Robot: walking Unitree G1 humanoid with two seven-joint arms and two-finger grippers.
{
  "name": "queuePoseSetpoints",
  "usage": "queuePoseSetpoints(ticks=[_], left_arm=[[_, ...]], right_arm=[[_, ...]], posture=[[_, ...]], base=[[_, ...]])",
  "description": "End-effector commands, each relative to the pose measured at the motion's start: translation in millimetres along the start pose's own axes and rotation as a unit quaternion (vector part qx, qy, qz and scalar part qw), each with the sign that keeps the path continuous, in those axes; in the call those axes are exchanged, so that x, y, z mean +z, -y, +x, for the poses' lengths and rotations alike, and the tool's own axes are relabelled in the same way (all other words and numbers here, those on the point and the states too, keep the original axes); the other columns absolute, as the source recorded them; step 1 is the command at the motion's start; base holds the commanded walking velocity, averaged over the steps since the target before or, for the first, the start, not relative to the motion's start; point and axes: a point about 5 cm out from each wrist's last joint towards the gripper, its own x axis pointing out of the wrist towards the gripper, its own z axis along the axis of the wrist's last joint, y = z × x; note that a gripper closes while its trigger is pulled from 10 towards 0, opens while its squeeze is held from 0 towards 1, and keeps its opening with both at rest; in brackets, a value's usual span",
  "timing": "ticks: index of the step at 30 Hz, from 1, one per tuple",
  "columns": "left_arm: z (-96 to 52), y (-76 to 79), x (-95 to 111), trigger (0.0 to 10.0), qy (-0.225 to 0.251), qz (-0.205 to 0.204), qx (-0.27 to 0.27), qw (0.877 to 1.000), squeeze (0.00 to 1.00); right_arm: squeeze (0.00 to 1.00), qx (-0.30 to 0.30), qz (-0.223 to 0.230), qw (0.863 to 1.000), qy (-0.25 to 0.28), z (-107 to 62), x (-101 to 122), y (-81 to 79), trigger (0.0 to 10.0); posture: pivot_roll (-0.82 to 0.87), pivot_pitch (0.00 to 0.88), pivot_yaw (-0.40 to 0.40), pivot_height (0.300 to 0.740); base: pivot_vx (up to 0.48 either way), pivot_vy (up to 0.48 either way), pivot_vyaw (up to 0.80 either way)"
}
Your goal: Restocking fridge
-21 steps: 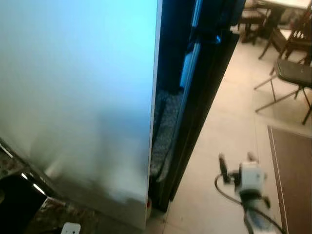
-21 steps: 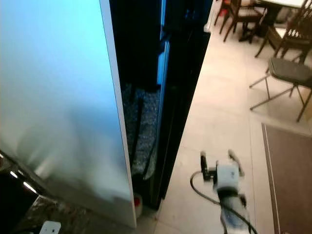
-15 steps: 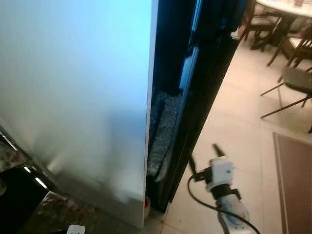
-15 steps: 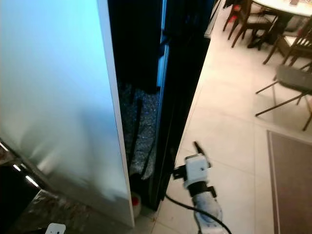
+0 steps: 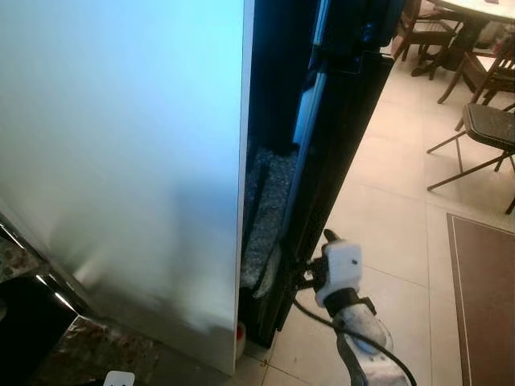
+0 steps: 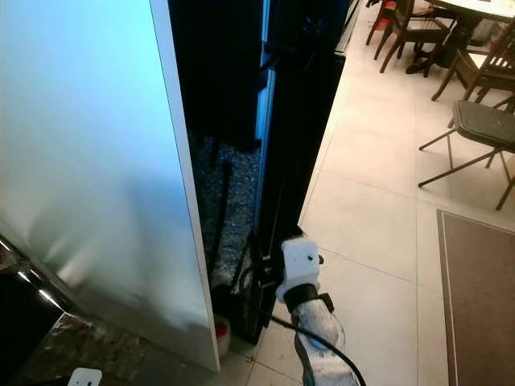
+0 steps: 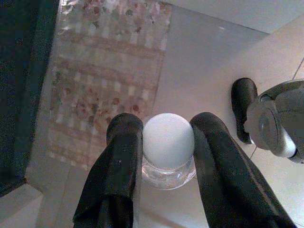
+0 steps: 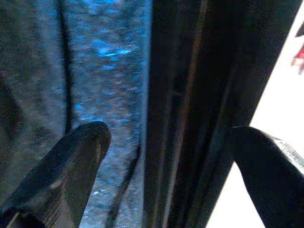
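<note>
Low at the dark edge of the black fridge door (image 6: 294, 129), beside the pale side panel of the fridge (image 6: 88, 145): right pincer (image 8: 166, 161), spread wide, 2 black fingers (image 8: 76, 156) astride the door edge, one toward the speckled grey surface inside the gap, the other toward the bright floor side. Seen from the head, white wrist housing (image 6: 296, 261) pressed up against the door's lower part, fingertips lost in the dark of the gap, black cable (image 6: 322, 342) looping across the silver forearm. Small red-and-white object (image 6: 221, 330) on the floor at the foot of the pale panel, just beside the gap; cannot tell what it is.

Elsewhere, left pincer (image 7: 161, 142) clenched on a clear jar with a white round lid (image 7: 167, 140), 1 finger on each side of the lid, touching it, glass body visible below the lid. Beneath the jar, pale tiled floor (image 7: 209, 61) and a patterned mat (image 7: 104, 71) of floral bands; off to one side, a grey and black part of the robot (image 7: 273, 121).

Further out, beige floor tiles (image 6: 378, 209) running to a brown rug (image 6: 483, 297), a folding chair with a dark seat (image 6: 483, 121), wooden chairs (image 6: 402, 28) around a table (image 6: 475, 8) beyond. Near the lower corner, dark speckled worktop (image 5: 88, 354) with the white housing of the left wrist above it.
</note>
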Motion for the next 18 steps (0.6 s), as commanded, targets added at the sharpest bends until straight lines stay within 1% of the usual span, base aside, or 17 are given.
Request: queuePoseSetpoints(ticks=[1, 3, 4, 5, 6, 7, 18], left_arm=[[-0.2, 1.5, -1.4, 10.0, -0.003, -0.007, 0.003, 1.0, 0.0], [-0.2, 1.5, -1.1, 10.0, -0.003, -0.007, 0.003, 1.0, 0.0], [-0.2, 1.4, -1.0, 10.0, -0.003, -0.007, 0.003, 1.0, 0.0], [-0.2, 1.4, -1.1, 10.0, -0.003, -0.007, 0.003, 1.0, 0.0], [-0.1, 1.4, -0.9, 10.0, -0.003, -0.007, 0.002, 1.0, 0.0], [-0.1, 1.4, -0.8, 10.0, -0.003, -0.007, 0.002, 1.0, 0.0], [0.0, 2.4, -0.1, 10.0, -0.001, -0.009, 0.001, 1.0, 0.0]], right_arm=[[1.0, -0.015, 0.0, 1.0, 0.005, 2.9, 7.9, 2.5, 10.0], [0.98, -0.04, -0.013, 0.999, -0.011, 6.7, 9.6, 5.1, 10.0], [0.34, -0.044, -0.015, 0.999, -0.016, 7.3, 9.8, 5.3, 10.0], [0.34, -0.046, -0.014, 0.999, -0.017, 8.4, 10.3, 5.5, 10.0], [0.05, -0.047, -0.015, 0.999, -0.019, 9.8, 10.9, 5.7, 10.0], [0.0, -0.047, -0.016, 0.999, -0.02, 11.0, 11.3, 5.8, 10.0], [0.0, -0.049, -0.012, 0.998, -0.022, 23.9, 16.6, 4.4, 10.0]], posture=[[0.1, 0.0, -0.056, 0.74], [0.09, 0.0, -0.054, 0.74], [0.09, 0.0, -0.054, 0.74], [0.09, 0.0, -0.054, 0.74], [0.09, 0.0, -0.053, 0.74], [0.09, 0.0, -0.053, 0.74], [0.09, 0.0, -0.052, 0.74]], base=[[0.0, 0.0, 0.0], [0.0, 0.0, 0.0], [0.0, 0.0, 0.0], [0.0, 0.0, 0.0], [0.0, 0.0, 0.0], [0.0, 0.0, 0.0], [0.0, 0.0, 0.0]])
